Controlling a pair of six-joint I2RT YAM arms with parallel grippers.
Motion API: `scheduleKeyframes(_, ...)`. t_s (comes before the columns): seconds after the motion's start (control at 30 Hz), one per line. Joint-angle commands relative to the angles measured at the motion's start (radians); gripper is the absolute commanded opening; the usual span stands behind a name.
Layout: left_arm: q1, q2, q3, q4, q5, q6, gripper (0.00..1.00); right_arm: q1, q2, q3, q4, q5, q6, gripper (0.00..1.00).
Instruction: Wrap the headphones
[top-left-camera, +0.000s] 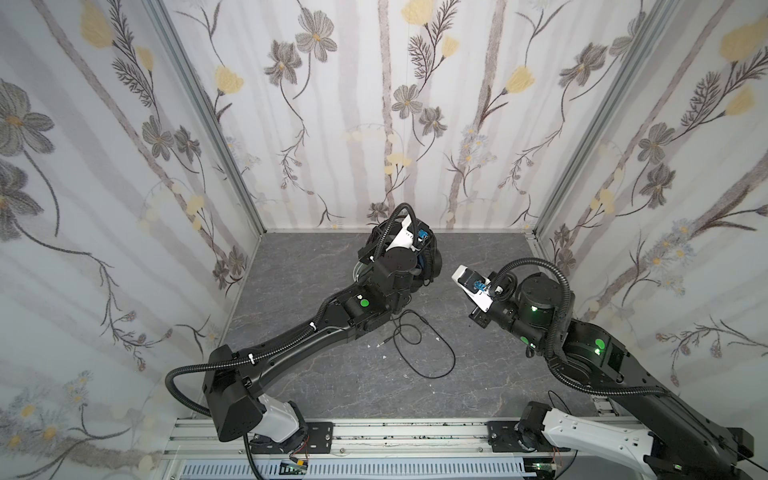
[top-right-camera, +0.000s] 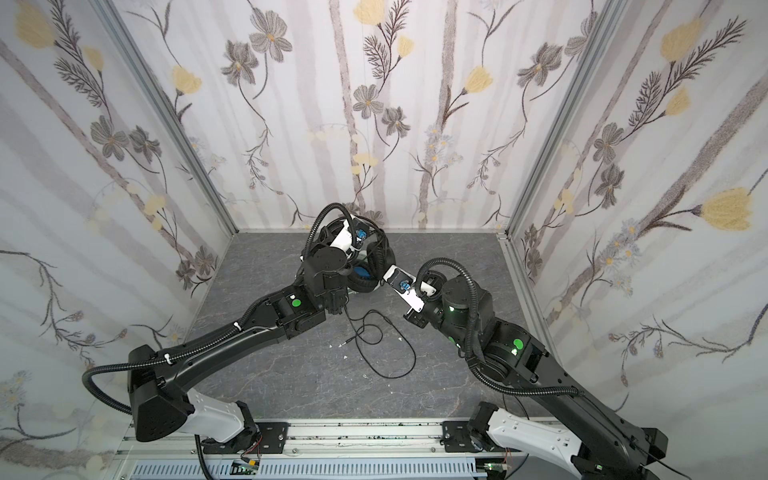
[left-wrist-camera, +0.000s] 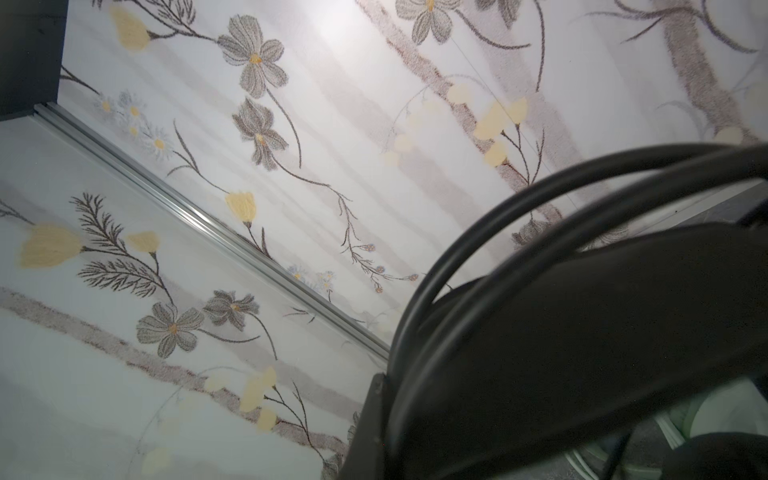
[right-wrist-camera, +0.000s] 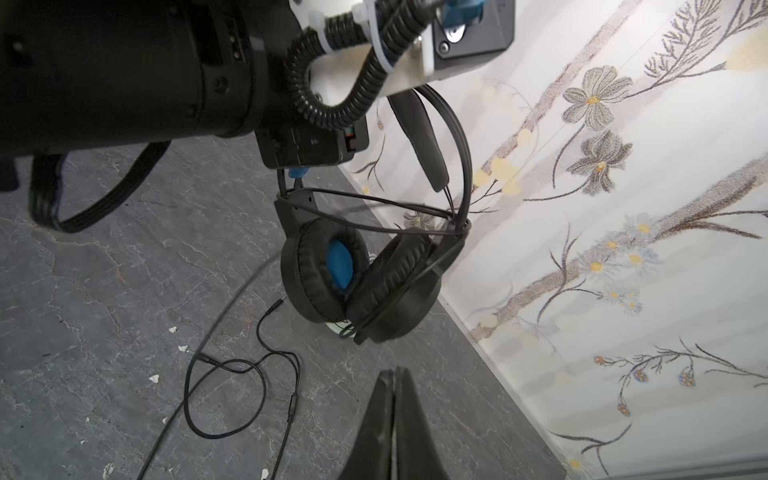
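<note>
Floral walls (top-left-camera: 374, 124) box the grey tabletop (top-left-camera: 316, 374) on three sides. The black headphones (right-wrist-camera: 357, 274) hang close to the back wall's foot edge, headband up. They hang from the left gripper (right-wrist-camera: 293, 189), clamped on the headband (a sliver of pale green headset (right-wrist-camera: 336, 328) shows beneath). Their black cable (top-left-camera: 424, 345) loops across the open middle between both arms. The right gripper (right-wrist-camera: 395, 411) hovers apart, jaws pressed together, holding nothing.
</note>
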Motion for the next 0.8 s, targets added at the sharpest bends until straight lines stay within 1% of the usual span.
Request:
scheduleKeyframes(0.0,-0.005,0.001,0.011,0.104,-0.003,0.059,0.00,0.002,0.033,0.025,-0.028,0.083,-0.016,0.01)
scheduleKeyframes(0.07,-0.007,-0.005,0.027,0.056,0.006,0.021,0.00,0.001,0.020,0.009,-0.018,0.083,0.001,0.01)
scheduleKeyframes(0.13,-0.013,-0.009,0.064,-0.006,0.015,-0.029,0.00,0.002,-0.019,-0.025,0.021,0.030,0.036,0.06)
scheduleKeyframes(0.17,-0.016,-0.012,0.074,-0.030,0.020,-0.055,0.00,0.001,-0.046,-0.047,0.049,-0.003,0.057,0.12)
scheduleKeyframes(0.2,-0.016,-0.017,0.115,-0.092,0.036,-0.109,0.00,0.002,-0.074,-0.067,0.081,-0.020,0.081,0.19)
scheduleKeyframes(0.23,-0.013,-0.024,0.148,-0.180,0.062,-0.183,0.00,0.000,-0.096,-0.083,0.106,-0.024,0.104,0.26)
scheduleKeyframes(0.3,-0.002,-0.029,0.233,-0.381,0.127,-0.376,0.00,-0.007,-0.143,-0.111,0.143,-0.025,0.142,0.42)
scheduleKeyframes(0.4,0.025,-0.025,0.355,-0.648,0.243,-0.644,0.00,-0.025,-0.185,-0.138,0.147,-0.042,0.167,0.53)
scheduleKeyframes(0.43,0.028,-0.024,0.381,-0.691,0.260,-0.691,0.00,-0.031,-0.196,-0.145,0.147,-0.053,0.174,0.56)
scheduleKeyframes(0.5,0.027,-0.024,0.435,-0.767,0.283,-0.760,0.00,-0.041,-0.219,-0.158,0.150,-0.095,0.201,0.59)
scheduleKeyframes(0.57,0.025,-0.034,0.469,-0.803,0.297,-0.800,0.00,-0.044,-0.231,-0.174,0.156,-0.134,0.236,0.60)
scheduleKeyframes(0.77,0.028,-0.066,0.556,-0.867,0.383,-0.910,0.00,-0.055,-0.259,-0.236,0.239,-0.134,0.319,0.62)
